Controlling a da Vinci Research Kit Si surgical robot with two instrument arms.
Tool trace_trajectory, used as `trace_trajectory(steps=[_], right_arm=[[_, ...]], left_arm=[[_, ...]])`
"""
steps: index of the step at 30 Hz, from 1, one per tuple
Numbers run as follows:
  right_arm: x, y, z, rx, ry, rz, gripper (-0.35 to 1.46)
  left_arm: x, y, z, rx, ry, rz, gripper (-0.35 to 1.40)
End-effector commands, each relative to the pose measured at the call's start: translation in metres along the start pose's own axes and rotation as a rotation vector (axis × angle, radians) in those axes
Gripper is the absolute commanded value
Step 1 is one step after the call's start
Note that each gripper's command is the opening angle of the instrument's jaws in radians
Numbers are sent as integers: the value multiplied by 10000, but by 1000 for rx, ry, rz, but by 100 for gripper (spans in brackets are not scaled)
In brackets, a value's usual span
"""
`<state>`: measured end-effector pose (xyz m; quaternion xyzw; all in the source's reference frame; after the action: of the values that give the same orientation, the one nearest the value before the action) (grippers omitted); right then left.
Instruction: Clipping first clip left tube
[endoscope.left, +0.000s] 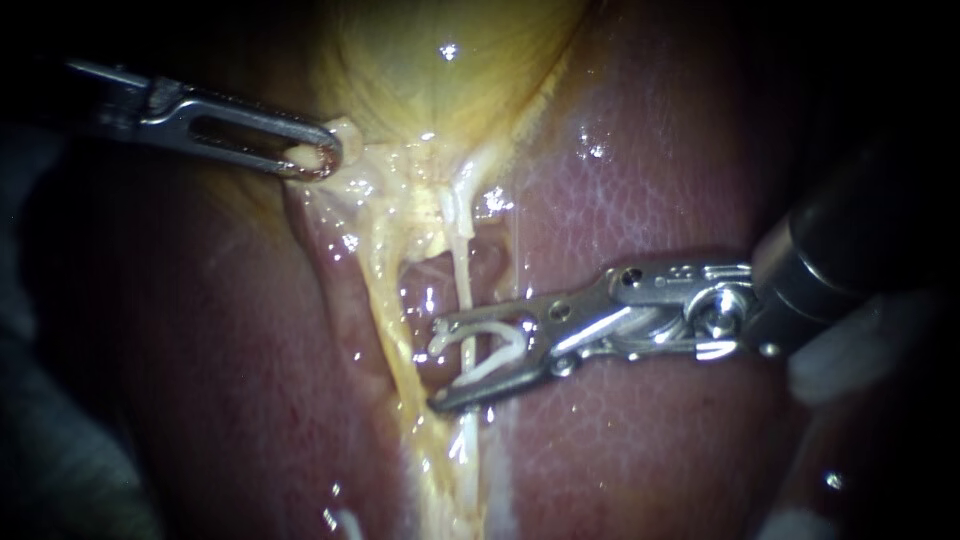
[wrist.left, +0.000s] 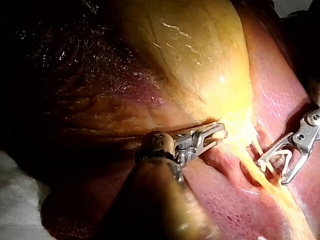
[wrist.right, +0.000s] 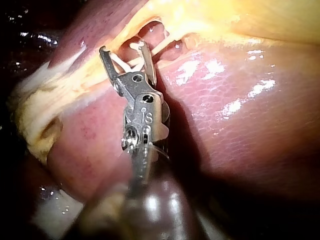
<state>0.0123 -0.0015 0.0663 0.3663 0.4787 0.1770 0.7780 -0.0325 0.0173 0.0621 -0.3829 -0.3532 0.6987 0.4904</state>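
My left instrument (endoscope.left: 318, 158) comes in from the upper left, its slotted jaws shut on pale tissue at the narrow end of the yellow gallbladder (endoscope.left: 440, 70). From that end a thin pale tube (endoscope.left: 462, 270) runs down over the liver (endoscope.left: 650, 200). My right instrument (endoscope.left: 438, 363) holds a white clip (endoscope.left: 495, 350) between its widely spread jaws, and the tube passes through the clip's open V. The left wrist view shows my left instrument (wrist.left: 216, 135) on the tissue and my right instrument (wrist.left: 272, 172) beyond it. In the right wrist view my right instrument (wrist.right: 122, 48) straddles the tube.
A thicker yellowish band of tissue (endoscope.left: 385, 290) runs beside the tube on the left. Red-brown liver (wrist.right: 240, 125) lies under and around both instruments. Pale cloth (wrist.left: 15, 195) shows at the edge near my left shaft.
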Motion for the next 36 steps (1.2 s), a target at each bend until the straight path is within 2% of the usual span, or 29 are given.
trace_trajectory(steps=[1,8,15,18,23,28,33,36], right_arm=[[0,1,3,0,3,-1,49],[0,5,27,5,38,11,50],[4,1,43,13,64,13,50],[7,-2,48,25,92,17,50],[12,-14,53,58,143,25,50],[17,-30,57,110,167,22,50],[22,-45,62,167,169,4,50],[23,-49,63,204,163,-7,48]], left_arm=[[0,0,0,0,0,0,-35],[0,0,0,0,0,0,-35],[0,1,0,0,0,0,-35],[0,1,0,0,0,0,-35],[0,1,0,0,0,0,-35],[0,1,0,0,0,0,-35],[0,1,0,0,0,0,-35],[0,1,0,0,0,0,-35]])
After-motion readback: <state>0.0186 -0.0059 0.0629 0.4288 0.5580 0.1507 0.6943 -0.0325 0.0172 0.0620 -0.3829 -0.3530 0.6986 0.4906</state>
